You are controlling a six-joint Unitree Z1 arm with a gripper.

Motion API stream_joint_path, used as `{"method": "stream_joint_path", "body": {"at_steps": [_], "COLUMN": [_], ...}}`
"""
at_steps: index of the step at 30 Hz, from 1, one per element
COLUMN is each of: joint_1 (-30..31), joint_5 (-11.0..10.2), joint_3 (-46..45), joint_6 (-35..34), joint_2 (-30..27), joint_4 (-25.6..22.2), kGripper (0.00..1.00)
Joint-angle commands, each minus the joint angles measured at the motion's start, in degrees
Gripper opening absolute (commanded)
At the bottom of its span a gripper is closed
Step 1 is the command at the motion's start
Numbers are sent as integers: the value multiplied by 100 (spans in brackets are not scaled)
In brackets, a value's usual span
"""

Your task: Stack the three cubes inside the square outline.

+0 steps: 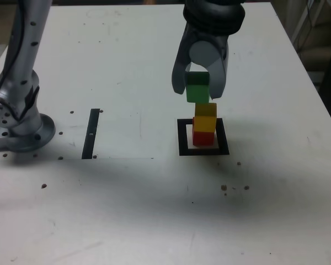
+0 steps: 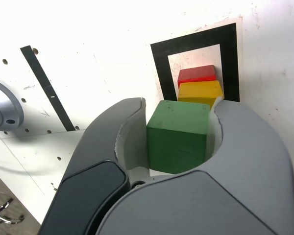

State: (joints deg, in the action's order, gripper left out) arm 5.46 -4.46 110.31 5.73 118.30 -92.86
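Observation:
My gripper (image 1: 199,88) is shut on the green cube (image 1: 197,88), which hangs in the air just above the stack and a little toward the exterior view's left of it. In the wrist view the green cube (image 2: 177,135) is squeezed between the two grey fingers (image 2: 122,132). The yellow cube (image 1: 205,120) sits on the red cube (image 1: 203,137) inside the black square outline (image 1: 183,138). The wrist view shows the yellow cube (image 2: 200,91) and red cube (image 2: 196,74) within the outline (image 2: 159,63).
The arm's silver base (image 1: 19,118) stands at the exterior view's left. A thin black strip (image 1: 91,133) lies on the white table (image 1: 127,193) between the base and the outline. Small dark holes dot the tabletop.

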Motion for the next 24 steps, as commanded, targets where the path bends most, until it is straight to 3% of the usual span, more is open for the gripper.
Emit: {"method": "stream_joint_path", "body": {"at_steps": [1, 17, 18, 24], "joint_1": [53, 82, 83, 87], "joint_5": [22, 35, 38, 72], "joint_3": [64, 215, 214, 164], "joint_6": [-49, -89, -89, -89], "joint_2": [95, 366, 374, 395], "joint_4": [-92, -88, -87, -82], "kGripper": [24, 25, 29, 87]}}
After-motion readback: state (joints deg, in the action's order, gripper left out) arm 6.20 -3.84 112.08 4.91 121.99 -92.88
